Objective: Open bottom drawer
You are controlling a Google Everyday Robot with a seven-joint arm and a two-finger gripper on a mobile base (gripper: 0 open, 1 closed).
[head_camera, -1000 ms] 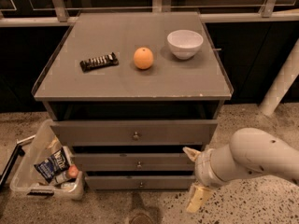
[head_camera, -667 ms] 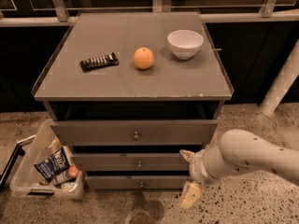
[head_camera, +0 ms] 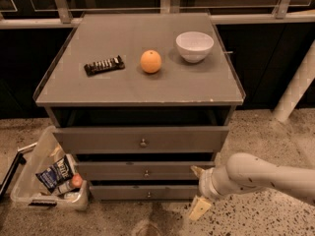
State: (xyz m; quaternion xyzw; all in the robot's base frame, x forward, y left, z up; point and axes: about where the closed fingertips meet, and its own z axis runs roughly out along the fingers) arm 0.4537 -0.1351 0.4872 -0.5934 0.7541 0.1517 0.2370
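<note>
Gripper (head_camera: 198, 190), spread wide and empty, hovers at the right end of the light-looking bottom drawer (head_camera: 123, 192); its tiny, slippery knob (head_camera: 148, 194) is the likely hold.

Drawers: I count three, the bottom drawer (head_camera: 118, 192) slimmest.
Knobs (head_camera: 143, 143): three, one on each front.
Orange (head_camera: 150, 61): one.
Bowl (head_camera: 194, 46): one, white.
Dark bar (head_camera: 104, 65): one.
Plastic bin (head_camera: 30, 171): one, with several packets I can't count.
Gripper (head_camera: 198, 191): one, low by the cabinet's (head_camera: 147, 90) right front corner, fingers spread apart.
</note>
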